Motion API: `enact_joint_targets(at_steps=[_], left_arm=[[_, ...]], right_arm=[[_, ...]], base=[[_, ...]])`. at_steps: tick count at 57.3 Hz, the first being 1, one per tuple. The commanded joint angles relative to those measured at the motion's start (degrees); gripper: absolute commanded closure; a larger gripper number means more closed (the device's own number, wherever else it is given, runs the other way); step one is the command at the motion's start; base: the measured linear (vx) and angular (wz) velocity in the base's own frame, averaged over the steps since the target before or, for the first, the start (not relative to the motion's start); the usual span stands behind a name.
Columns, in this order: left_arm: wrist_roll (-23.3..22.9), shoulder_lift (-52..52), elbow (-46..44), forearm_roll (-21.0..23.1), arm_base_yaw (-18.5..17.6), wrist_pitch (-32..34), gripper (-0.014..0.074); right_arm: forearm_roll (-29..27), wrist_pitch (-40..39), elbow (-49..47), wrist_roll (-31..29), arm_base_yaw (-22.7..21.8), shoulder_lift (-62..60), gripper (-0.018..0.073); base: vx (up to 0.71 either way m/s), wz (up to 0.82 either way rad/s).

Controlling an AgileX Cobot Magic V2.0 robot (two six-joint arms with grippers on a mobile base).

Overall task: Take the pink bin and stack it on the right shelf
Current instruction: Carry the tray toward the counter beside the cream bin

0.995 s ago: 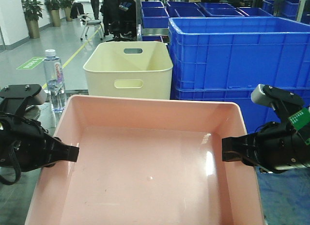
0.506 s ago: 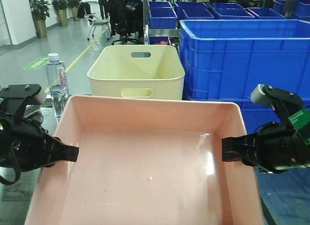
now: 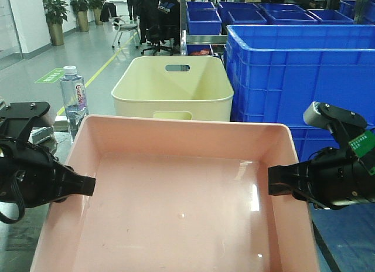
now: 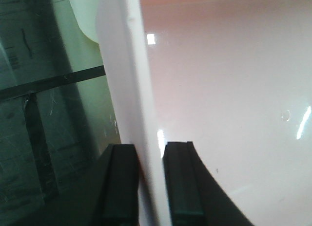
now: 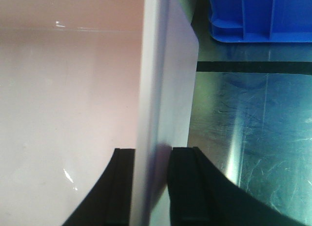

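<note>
The front view cuts off the near end of the pink bin (image 3: 176, 184), whose far wall hides the lower part of the cream bin (image 3: 173, 87). In the wrist views the left claw (image 4: 148, 155) and the right claw (image 5: 151, 158) are cut at the bottom edge. The label of the bottle (image 3: 75, 102) is too small to read.

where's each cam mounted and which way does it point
Front view: on the robot, facing forward over the pink bin toward the cream bin; left gripper and right gripper show.
Left wrist: on the left arm, looking along its fingers clamping the bin's wall.
Right wrist: on the right arm, along its fingers clamping the other wall.
All three share the pink bin.
</note>
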State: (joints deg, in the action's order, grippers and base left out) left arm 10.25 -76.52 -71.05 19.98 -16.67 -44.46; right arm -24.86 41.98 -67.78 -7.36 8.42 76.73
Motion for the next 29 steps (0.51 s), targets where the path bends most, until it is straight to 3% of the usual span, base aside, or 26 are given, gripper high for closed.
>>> enact_joint_targets(at_steps=[1, 19, 29], left_arm=[[1.20, 2.12, -1.76, 0.97, 0.01, 3.04, 0.0598], [1.09, 2.12, -1.76, 1.40, 0.01, 4.37, 0.0598], [1.09, 1.96, -1.76, 2.36, 0.01, 3.45, 0.0598]], right_arm=[[-0.85, -4.92, -1.86, -0.59, -0.49, -1.80, 0.0568], [-0.98, -4.78, -1.86, -0.54, -0.49, -1.80, 0.0568], [-0.98, -0.46, -1.86, -0.54, -0.49, -1.75, 0.0568]], base=[[0.01, 0.01], [0.00, 0.00], [0.00, 0.00]])
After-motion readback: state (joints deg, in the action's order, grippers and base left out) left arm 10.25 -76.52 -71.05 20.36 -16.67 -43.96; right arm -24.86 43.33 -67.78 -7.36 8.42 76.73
